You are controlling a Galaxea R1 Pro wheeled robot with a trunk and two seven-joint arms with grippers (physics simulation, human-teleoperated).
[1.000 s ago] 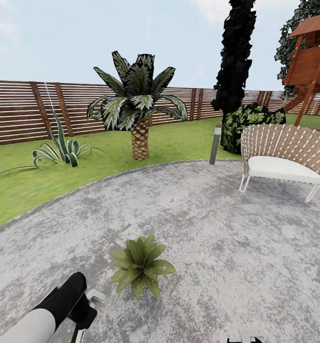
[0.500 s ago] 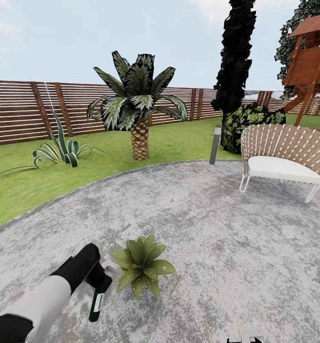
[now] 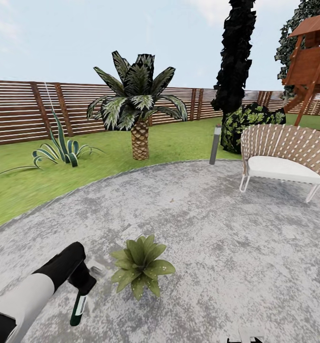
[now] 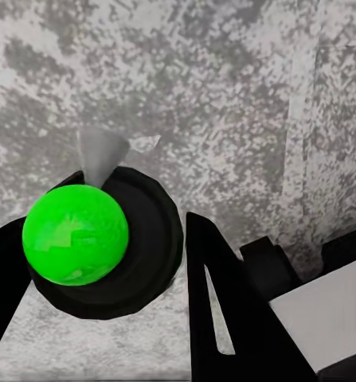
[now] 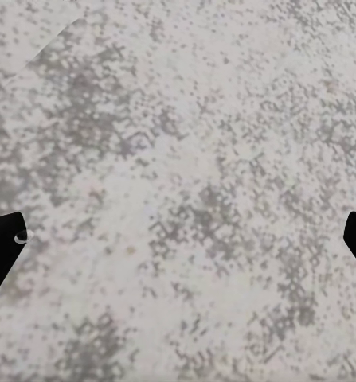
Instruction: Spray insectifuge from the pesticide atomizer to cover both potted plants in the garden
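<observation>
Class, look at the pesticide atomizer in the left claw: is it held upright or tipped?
Roughly upright, slightly tilted: the pesticide atomizer hangs lengthwise below the left claw, near the potted plant, its bottom end pointing toward the paved patio.

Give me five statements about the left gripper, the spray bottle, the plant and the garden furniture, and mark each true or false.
1. The left gripper holds the pesticide atomizer. True.
2. The potted plant stands on the lawn. False: it stands on the grey paved patio.
3. The right gripper grips a bottle. False: its fingers are spread over bare paving.
4. A white-cushioned chair sits on the patio. True.
5. The atomizer touches the plant's leaves. False: it hangs beside the plant, apart from it.
</observation>
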